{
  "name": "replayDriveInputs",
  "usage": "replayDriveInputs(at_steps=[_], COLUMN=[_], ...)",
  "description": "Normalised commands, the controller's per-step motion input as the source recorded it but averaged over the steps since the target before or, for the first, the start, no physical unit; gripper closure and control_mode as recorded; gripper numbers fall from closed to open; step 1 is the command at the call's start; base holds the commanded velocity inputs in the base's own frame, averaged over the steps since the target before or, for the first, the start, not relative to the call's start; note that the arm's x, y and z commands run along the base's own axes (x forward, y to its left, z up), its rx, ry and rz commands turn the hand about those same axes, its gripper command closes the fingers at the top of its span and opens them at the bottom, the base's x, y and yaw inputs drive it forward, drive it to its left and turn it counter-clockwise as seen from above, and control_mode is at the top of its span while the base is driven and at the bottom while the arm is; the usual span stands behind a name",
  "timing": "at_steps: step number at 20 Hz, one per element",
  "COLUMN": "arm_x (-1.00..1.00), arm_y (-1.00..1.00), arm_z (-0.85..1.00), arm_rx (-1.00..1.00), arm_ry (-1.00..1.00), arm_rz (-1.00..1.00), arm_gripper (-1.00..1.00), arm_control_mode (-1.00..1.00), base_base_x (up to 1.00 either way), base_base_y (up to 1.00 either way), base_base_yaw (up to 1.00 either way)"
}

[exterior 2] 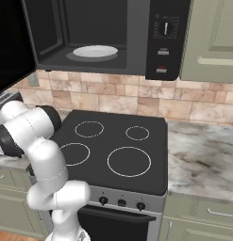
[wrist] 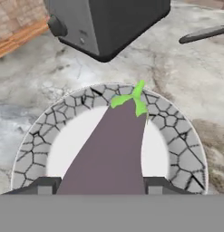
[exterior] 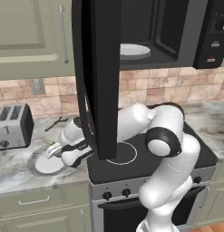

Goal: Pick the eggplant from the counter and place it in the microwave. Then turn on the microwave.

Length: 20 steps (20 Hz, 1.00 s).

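The eggplant (wrist: 113, 145), dark purple with a green stem tip, lies over a white plate with a grey cracked-stone rim (wrist: 36, 136). My gripper (wrist: 102, 183) is shut on it, a finger pressed against each side of its thick end. In the left base view the gripper (exterior: 56, 149) reaches down to the plate (exterior: 43, 164) on the counter (exterior: 13, 174), left of the stove. The microwave (exterior: 149, 31) hangs above the stove with its black door (exterior: 97, 77) swung wide open. Its grey interior holds a white turntable (exterior 2: 95, 51), and the control panel (exterior 2: 165, 37) is on the right.
A silver toaster (exterior: 13, 126) stands on the counter behind the plate and looms close in the hand view (wrist: 109, 22). A dark utensil (wrist: 204, 32) lies on the counter near it. The black stovetop (exterior 2: 113, 150) lies below the microwave. The open door hangs right over my arm.
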Motion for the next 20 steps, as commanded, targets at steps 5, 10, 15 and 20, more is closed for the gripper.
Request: replayDriveInputs(at_steps=[5, 10, 15, 20], arm_x=[0.00, 0.00, -0.07, -0.21], arm_y=[-0.58, -0.74, -0.70, -0.74], arm_z=[0.76, 0.43, 0.77, 0.72], arm_rx=[0.05, 0.00, 0.00, -0.02], arm_ry=[-0.04, 0.00, -0.04, 0.00], arm_rz=[-0.11, -0.14, -0.12, -0.14], arm_gripper=[1.00, 1.00, 1.00, 1.00], arm_control_mode=[-1.00, -1.00, -1.00, -1.00], base_base_x=[0.00, 0.00, 0.00, 0.00], base_base_y=[0.00, 0.00, 0.00, 0.00], base_base_yaw=[0.00, 0.00, 0.00, 0.00])
